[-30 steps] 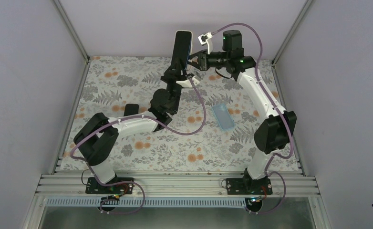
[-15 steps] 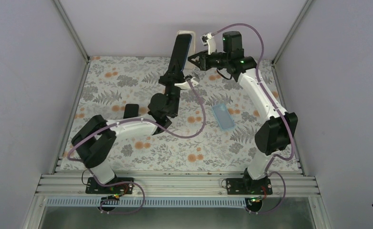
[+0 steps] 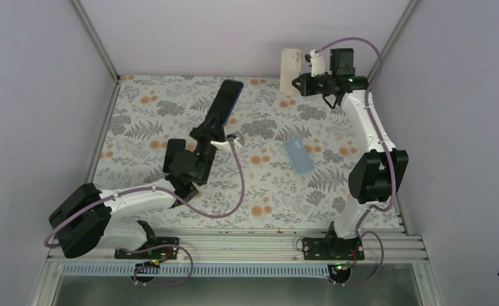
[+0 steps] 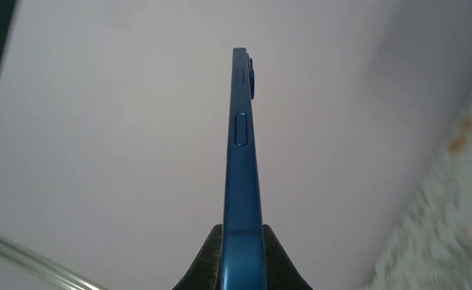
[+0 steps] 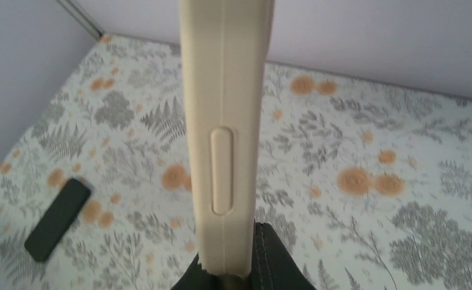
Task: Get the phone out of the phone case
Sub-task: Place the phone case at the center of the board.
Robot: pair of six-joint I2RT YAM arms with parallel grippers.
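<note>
Separation looks done: left gripper (image 3: 210,129) clamps the phone (image 3: 224,102) (blue edge), right gripper (image 3: 296,83) grips the phone case (image 3: 290,69), apparently empty. Next: set both on tabletop (image 3: 260,191).

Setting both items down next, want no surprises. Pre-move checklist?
1. Phone clear of beige case: ok, they are held apart in separate grippers.
2. Left gripper shut on the phone's end: ok.
3. Right gripper shut on the case's end: ok.
4. Case undamaged: ok, no damage shows.
5. Set-down spots: not ok everywhere, because a light-blue case and a black phone lie on the cloth.
</note>
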